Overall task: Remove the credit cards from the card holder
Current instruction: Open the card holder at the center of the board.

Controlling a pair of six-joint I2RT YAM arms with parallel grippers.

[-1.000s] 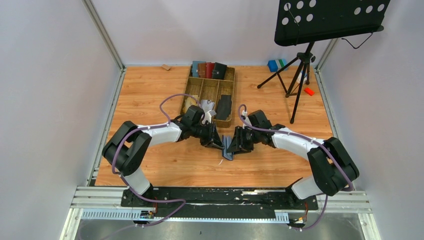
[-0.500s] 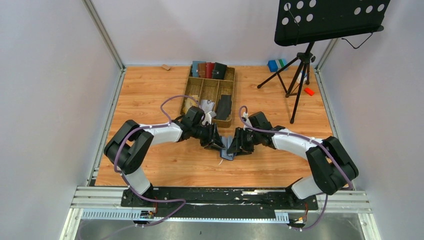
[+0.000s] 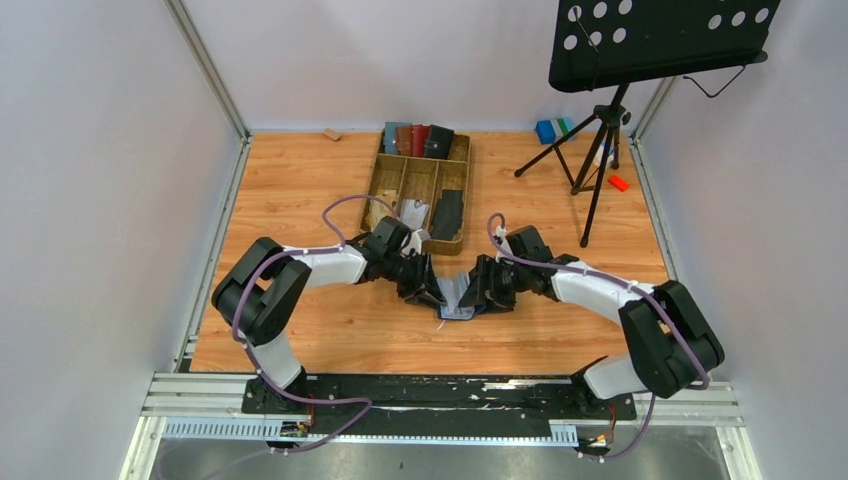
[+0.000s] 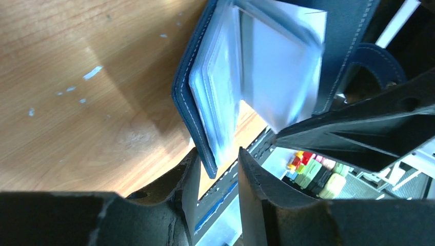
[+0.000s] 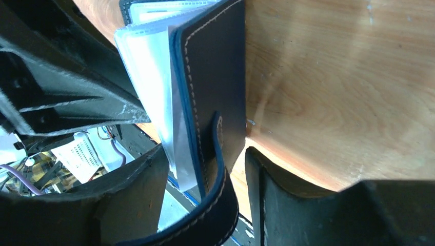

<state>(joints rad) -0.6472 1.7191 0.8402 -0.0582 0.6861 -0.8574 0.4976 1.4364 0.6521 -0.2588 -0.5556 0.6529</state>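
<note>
1. The card holder is open, low over the table.
2. Our left pincer and right pincer are each part open around one cover.
3. We spread it; next we must pull the credit cards out.

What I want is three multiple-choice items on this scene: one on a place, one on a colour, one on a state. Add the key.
1. Where is the navy-blue stitched bifold card holder?
A) in the wooden tray
B) on the music stand
C) between the left claw and the right claw

2. What colour is the small block right of the black tripod?
A) orange-red
B) yellow
C) white

3. The holder is:
A) shut flat
B) open, with its clear plastic sleeves showing
C) strapped shut

Key: C, the top view shows it between both claw tips. A, the block is plainly orange-red. B, both wrist views show the sleeves fanned out.
</note>
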